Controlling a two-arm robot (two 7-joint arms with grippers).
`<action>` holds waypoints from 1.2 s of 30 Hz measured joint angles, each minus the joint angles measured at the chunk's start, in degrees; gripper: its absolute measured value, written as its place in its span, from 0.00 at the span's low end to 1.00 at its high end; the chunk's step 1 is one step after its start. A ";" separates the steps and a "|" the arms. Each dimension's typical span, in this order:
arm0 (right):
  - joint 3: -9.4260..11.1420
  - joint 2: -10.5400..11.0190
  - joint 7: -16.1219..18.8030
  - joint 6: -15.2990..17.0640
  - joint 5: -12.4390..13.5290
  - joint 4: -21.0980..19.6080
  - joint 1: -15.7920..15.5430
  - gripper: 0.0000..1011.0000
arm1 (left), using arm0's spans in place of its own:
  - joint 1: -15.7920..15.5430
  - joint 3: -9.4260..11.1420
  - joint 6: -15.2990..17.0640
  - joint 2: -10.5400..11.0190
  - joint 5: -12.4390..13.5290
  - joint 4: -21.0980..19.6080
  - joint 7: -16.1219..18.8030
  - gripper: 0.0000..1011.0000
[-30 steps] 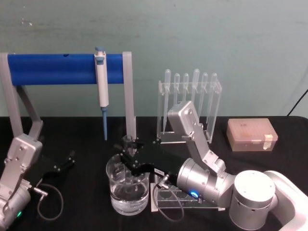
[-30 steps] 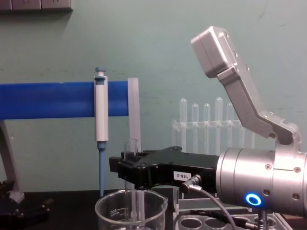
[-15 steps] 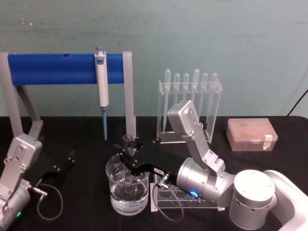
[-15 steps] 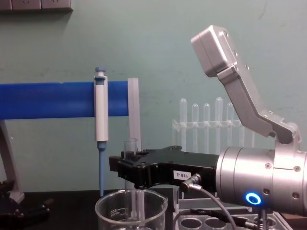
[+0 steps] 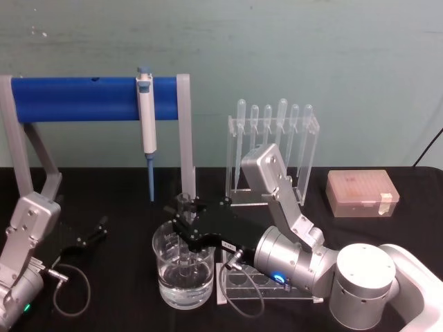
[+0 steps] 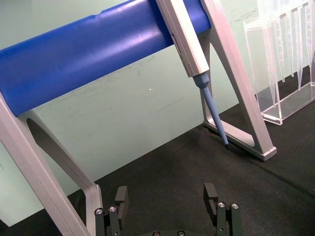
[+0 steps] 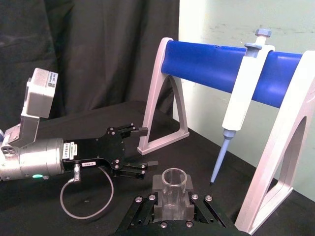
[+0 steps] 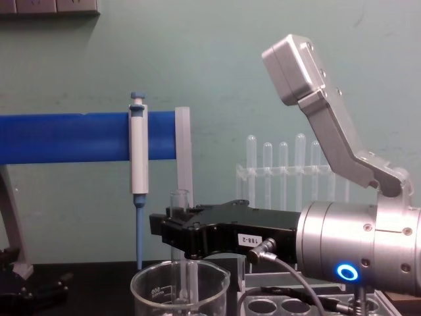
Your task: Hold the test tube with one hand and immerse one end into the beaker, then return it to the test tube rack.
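**Right gripper point(image 5: 188, 225) holds the test tube point(image 5: 183, 201) upright in the beaker point(image 5: 166, 270); left gripper point(image 5: 93, 232) parked.**

Head view: the tube's lower end is inside the beaker on the black bench point(image 5: 387, 235). Whether its tip reaches the clear liquid cannot be told. The clear plastic rack point(image 5: 239, 282) lies just beside the beaker, under the right wrist.
Left wrist view: the left jaws are open and empty, low over the bench.
Right wrist view: the right jaws are closed on the tube just below its open rim.
Chest view: the rim stands above the jaws and the shaft runs down behind the beaker wall.
Handling: thin round glass, so probably light, rigid, brittle and smooth. Grip the upper shaft squarely with moderate force. Lift vertically clear of the beaker rim.
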 joint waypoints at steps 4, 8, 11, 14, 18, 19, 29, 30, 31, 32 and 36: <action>0.00 0.00 0.00 0.00 0.00 0.00 0.00 0.22 | 0.00 0.00 0.00 0.00 0.00 0.00 0.00 0.99; 0.00 0.00 0.00 0.00 0.00 0.00 0.01 0.22 | 0.00 0.00 0.00 0.00 0.00 0.00 0.00 0.99; 0.00 0.00 0.00 0.00 0.00 0.00 0.00 0.22 | 0.00 0.00 0.00 0.00 0.00 0.00 0.00 0.99; 0.00 0.00 0.00 0.00 0.00 0.00 0.00 0.22 | 0.00 0.00 0.00 0.00 0.00 0.00 0.00 0.99; 0.00 0.00 0.00 0.00 -0.01 0.00 0.01 0.22 | 0.00 0.00 0.00 0.00 0.00 0.00 0.00 0.99; 0.00 0.00 0.00 0.00 -0.01 0.00 0.01 0.22 | 0.00 0.00 0.00 0.00 0.00 0.00 0.00 0.99; 0.00 0.00 0.00 0.00 -0.01 0.00 0.00 0.22 | 0.00 0.00 0.00 0.00 0.00 0.00 0.00 0.99; 0.00 0.00 0.00 0.00 -0.01 0.00 0.00 0.22 | 0.00 0.00 0.00 0.00 0.00 0.00 0.00 0.99; 0.00 0.00 0.00 0.00 -0.01 0.00 0.00 0.22 | 0.01 0.00 0.00 0.00 0.00 0.00 0.00 0.99; 0.00 0.00 0.00 0.00 -0.01 0.00 0.00 0.22 | 0.00 0.00 0.00 0.00 0.00 0.00 0.00 0.99; 0.00 0.00 0.00 0.00 -0.01 0.00 0.00 0.22 | 0.00 0.00 0.00 0.00 0.00 0.00 0.00 0.99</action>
